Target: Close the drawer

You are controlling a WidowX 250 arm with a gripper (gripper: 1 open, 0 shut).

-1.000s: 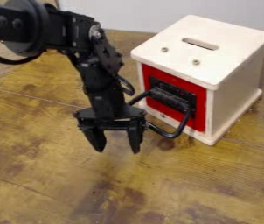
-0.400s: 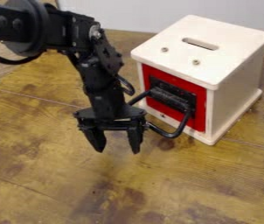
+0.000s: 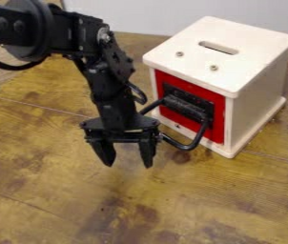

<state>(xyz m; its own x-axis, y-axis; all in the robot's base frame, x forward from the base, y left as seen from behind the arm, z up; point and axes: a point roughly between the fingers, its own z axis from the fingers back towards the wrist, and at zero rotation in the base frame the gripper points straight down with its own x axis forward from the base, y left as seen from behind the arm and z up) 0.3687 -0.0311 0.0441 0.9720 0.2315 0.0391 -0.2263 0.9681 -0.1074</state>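
A robot's gripper points down with its fingers apart, nothing between them, in front of a white cabinet.
The red-fronted drawer sits closed in the cabinet, just beside the gripper, its black loop handle jutting out near the fingers above a brown, wood-grained tabletop.

Robot arm: matte black, jointed, rounded housings, dark cable at upper left; fasteners appear present, though unclear.
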